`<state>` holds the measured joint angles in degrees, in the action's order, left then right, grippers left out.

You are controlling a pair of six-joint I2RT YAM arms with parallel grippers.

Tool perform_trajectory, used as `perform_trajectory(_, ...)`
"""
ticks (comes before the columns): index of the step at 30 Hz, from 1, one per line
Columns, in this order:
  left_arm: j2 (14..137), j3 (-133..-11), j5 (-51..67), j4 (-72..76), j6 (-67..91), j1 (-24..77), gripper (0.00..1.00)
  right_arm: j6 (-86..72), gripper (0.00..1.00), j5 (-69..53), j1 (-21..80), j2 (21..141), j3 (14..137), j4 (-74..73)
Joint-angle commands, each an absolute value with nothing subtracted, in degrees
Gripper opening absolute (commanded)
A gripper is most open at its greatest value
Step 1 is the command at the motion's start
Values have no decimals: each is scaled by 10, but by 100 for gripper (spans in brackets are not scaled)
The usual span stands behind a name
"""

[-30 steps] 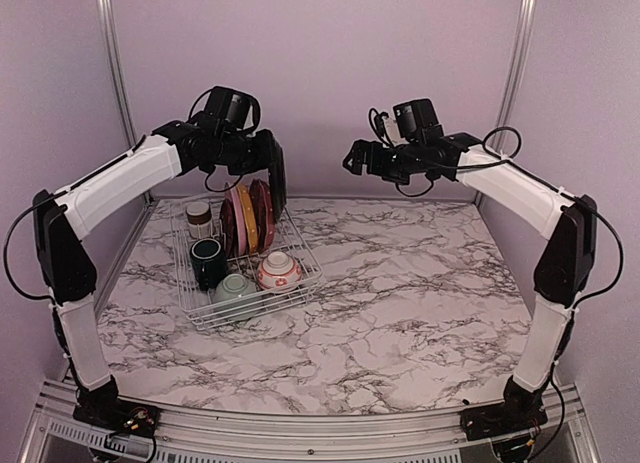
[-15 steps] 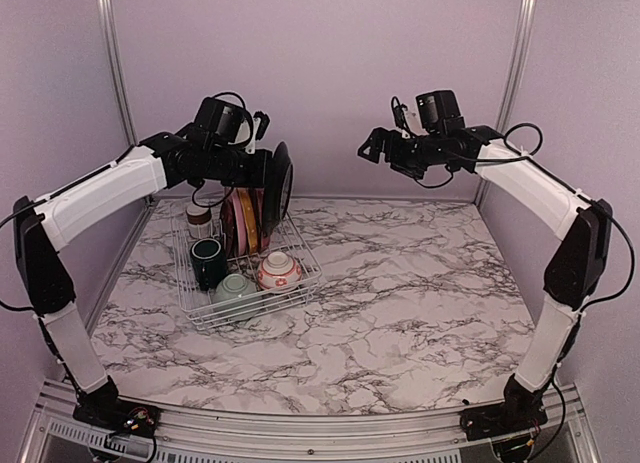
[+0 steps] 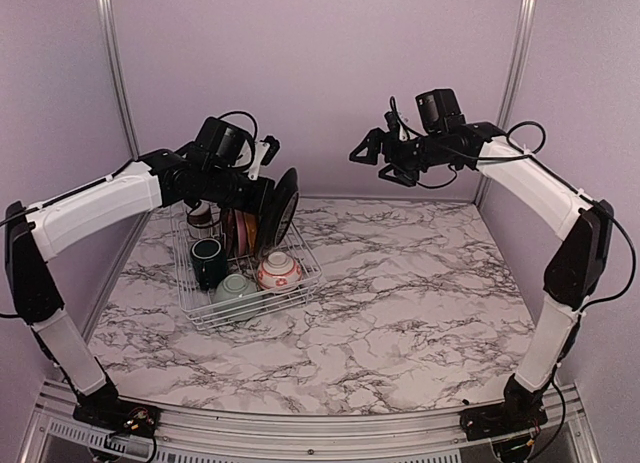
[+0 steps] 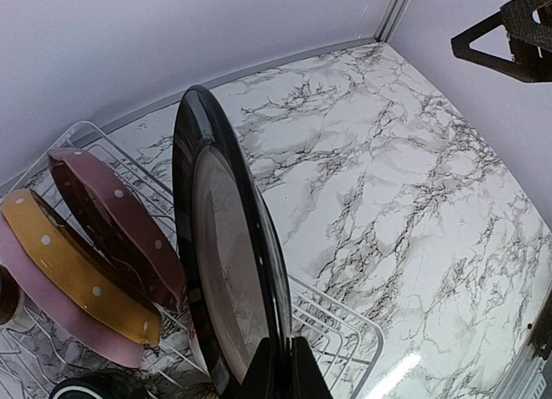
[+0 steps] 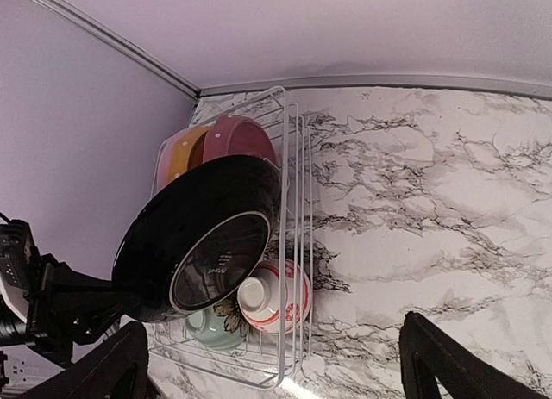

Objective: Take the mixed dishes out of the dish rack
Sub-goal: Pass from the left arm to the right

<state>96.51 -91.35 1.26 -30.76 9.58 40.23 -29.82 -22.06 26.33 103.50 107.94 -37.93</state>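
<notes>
My left gripper [image 3: 263, 196] is shut on the rim of a black plate [image 3: 280, 207], holding it tilted in the air over the right side of the dish rack [image 3: 304, 281]. The left wrist view shows the pinched plate [image 4: 226, 244] edge-on. Dotted dark red [image 4: 112, 218], yellow [image 4: 69, 261] and pink [image 4: 52, 321] plates stand in the dividers behind it. A pale green bowl [image 3: 235, 291], a floral bowl [image 3: 279, 271], a dark green mug [image 3: 208, 259] and a white-and-brown cup [image 3: 200, 218] sit in the rack. My right gripper [image 3: 364, 151] hangs open, high and to the right.
The marble tabletop [image 3: 430, 283] stretches right of and in front of the rack. Purple walls close in at the back and on both sides, with metal posts [image 3: 112, 73] in the corners. The rack stands in the far left corner.
The left arm has brought the black plate a little lower, and tipped it from upright to slanted. The right arm has risen slightly, its gripper still open.
</notes>
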Motion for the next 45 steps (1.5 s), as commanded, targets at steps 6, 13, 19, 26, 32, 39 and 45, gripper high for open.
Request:
perform_trajectory(6,900,-927,-44,-259,13,459,0,-311,98,-285,255,1045,1112,-426)
perform_trajectory(13,897,-892,-164,-278,-84,542,0,-332,98,-322,247,1049,1110,-442)
perform_trajectory(19,895,-841,-250,-271,-149,598,0,-342,94,-354,246,1059,1097,-444)
perform_trajectory(26,894,-783,-338,-231,-223,649,0,-324,84,-384,247,1084,1080,-475)
perform_trajectory(32,892,-745,-389,-194,-264,678,0,-306,79,-411,248,1090,1036,-478)
perform_trajectory(39,902,-714,-429,-160,-303,705,0,-299,75,-449,265,1102,991,-460)
perform_trajectory(45,907,-703,-447,-141,-318,713,0,-290,70,-465,278,1120,967,-441)
